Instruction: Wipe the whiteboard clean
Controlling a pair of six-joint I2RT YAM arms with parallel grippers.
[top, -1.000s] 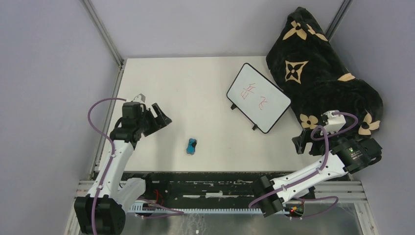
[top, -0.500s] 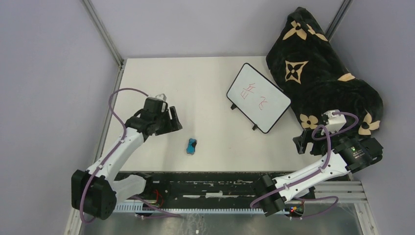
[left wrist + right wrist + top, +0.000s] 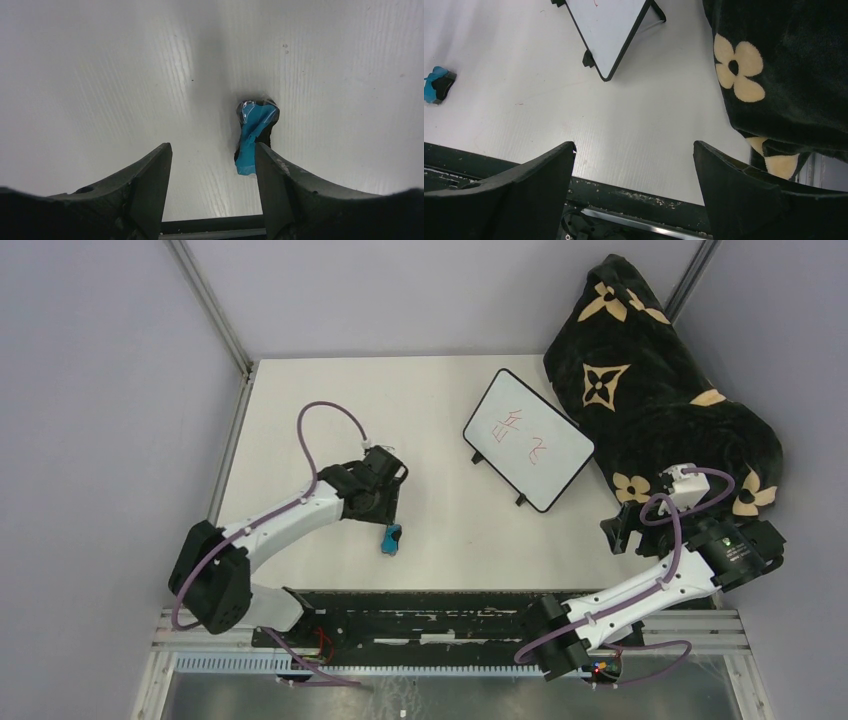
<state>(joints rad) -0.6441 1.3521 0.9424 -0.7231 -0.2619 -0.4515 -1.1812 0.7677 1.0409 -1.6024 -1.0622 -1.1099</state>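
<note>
The whiteboard (image 3: 527, 438) lies at the back right of the table with red scribbles on it; its near corner shows in the right wrist view (image 3: 609, 25). A small blue and black eraser (image 3: 391, 538) lies near the front edge. My left gripper (image 3: 385, 508) hangs over it, open and empty. In the left wrist view the eraser (image 3: 254, 130) lies just ahead of the open gripper (image 3: 212, 147), by the right finger's tip. My right gripper (image 3: 620, 530) is open and empty near the table's front right, also seen in its wrist view (image 3: 634, 145).
A black blanket with tan flowers (image 3: 660, 390) is heaped along the right side, right of the board, and reaches close to my right gripper (image 3: 784, 60). The table's black front rail (image 3: 430, 605) runs below the eraser. The eraser also shows in the right wrist view (image 3: 436, 85).
My left arm has swung right from the table's left side to just over the eraser, gripper still open. The right arm has barely moved.
</note>
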